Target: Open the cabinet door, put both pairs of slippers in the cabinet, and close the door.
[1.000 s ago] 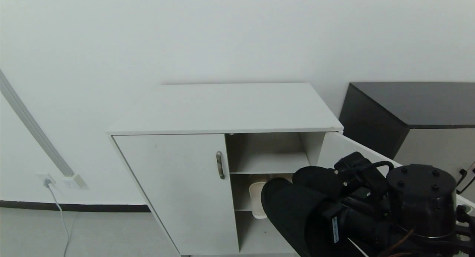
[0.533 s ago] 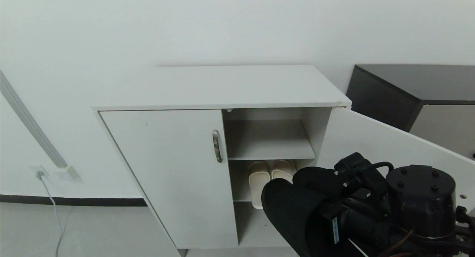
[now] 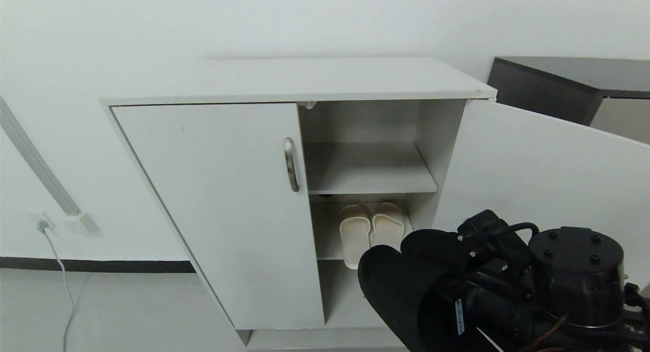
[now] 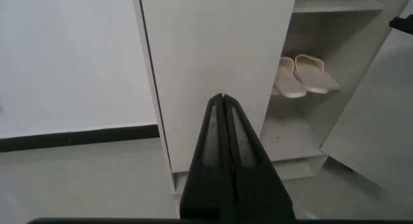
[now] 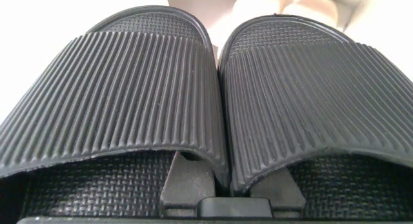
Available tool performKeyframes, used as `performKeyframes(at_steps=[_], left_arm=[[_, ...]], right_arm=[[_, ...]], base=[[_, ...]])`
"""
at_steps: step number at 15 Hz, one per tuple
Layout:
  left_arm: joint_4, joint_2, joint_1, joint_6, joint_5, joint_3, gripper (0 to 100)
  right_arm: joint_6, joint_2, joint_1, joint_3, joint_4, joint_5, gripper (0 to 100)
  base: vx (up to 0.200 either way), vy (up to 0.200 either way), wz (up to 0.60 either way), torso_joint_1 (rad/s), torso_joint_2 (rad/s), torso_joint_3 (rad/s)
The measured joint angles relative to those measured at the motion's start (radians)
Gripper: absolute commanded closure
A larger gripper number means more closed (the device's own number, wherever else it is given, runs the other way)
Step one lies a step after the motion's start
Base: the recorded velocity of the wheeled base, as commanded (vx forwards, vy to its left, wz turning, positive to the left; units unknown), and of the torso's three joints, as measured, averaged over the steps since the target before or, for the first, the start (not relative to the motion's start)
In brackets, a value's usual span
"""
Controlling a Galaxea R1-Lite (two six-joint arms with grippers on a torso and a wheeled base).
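The white cabinet (image 3: 304, 77) stands against the wall with its right door (image 3: 533, 159) swung open and its left door (image 3: 213, 199) closed. A beige pair of slippers (image 3: 370, 227) lies on the middle shelf, toes pointing inward; the left wrist view shows the pair too (image 4: 303, 74). My right gripper (image 5: 229, 188) is shut on a black ribbed pair of slippers (image 5: 213, 95), held side by side in front of the lower part of the opening (image 3: 401, 286). My left gripper (image 4: 223, 104) is shut and empty, low in front of the closed left door (image 4: 213, 50).
A metal handle (image 3: 290, 164) sits on the left door's edge. A black cabinet (image 3: 569, 83) stands to the right behind the open door. A wall socket with a cable (image 3: 43, 225) is at the left. Bare floor (image 3: 127, 311) lies before the cabinet's left half.
The head camera has moved, so the cabinet sits higher and larger in the picture and the beige pair has come into full view. The right arm with the black pair keeps its place.
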Motion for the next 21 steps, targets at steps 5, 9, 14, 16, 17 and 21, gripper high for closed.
performKeyframes(at_steps=[5, 9, 14, 16, 17, 21], left_arm=[[0.001, 0.0, 0.0, 0.0, 0.0, 0.0, 100], [0.0, 0.0, 0.0, -0.002, 0.0, 0.0, 100], [0.0, 0.0, 0.0, -0.001, 0.0, 0.0, 100], [0.0, 0.0, 0.0, -0.001, 0.0, 0.0, 100], [0.0, 0.0, 0.0, 0.0, 0.0, 0.0, 100], [0.001, 0.0, 0.0, 0.001, 0.0, 0.0, 100]], right_arm=[[0.0, 0.001, 0.001, 0.003, 0.0, 0.0, 100], [0.0, 0.001, 0.006, 0.01, 0.0, 0.0, 100], [-0.032, 0.004, 0.036, 0.015, -0.001, -0.009, 100], [-0.026, 0.022, 0.052, -0.018, 0.001, -0.036, 100], [-0.009, 0.052, 0.062, -0.055, 0.002, -0.073, 100], [0.079, 0.285, 0.105, -0.288, 0.023, -0.368, 100]], base=[[0.0, 0.0, 0.0, -0.018, 0.35, 0.329], [0.0, 0.0, 0.0, -0.001, 0.03, 0.035], [0.0, 0.0, 0.0, 0.0, 0.0, 0.0], [0.0, 0.0, 0.0, 0.0, 0.0, 0.0], [0.0, 0.0, 0.0, 0.0, 0.0, 0.0], [0.0, 0.0, 0.0, 0.0, 0.0, 0.0]])
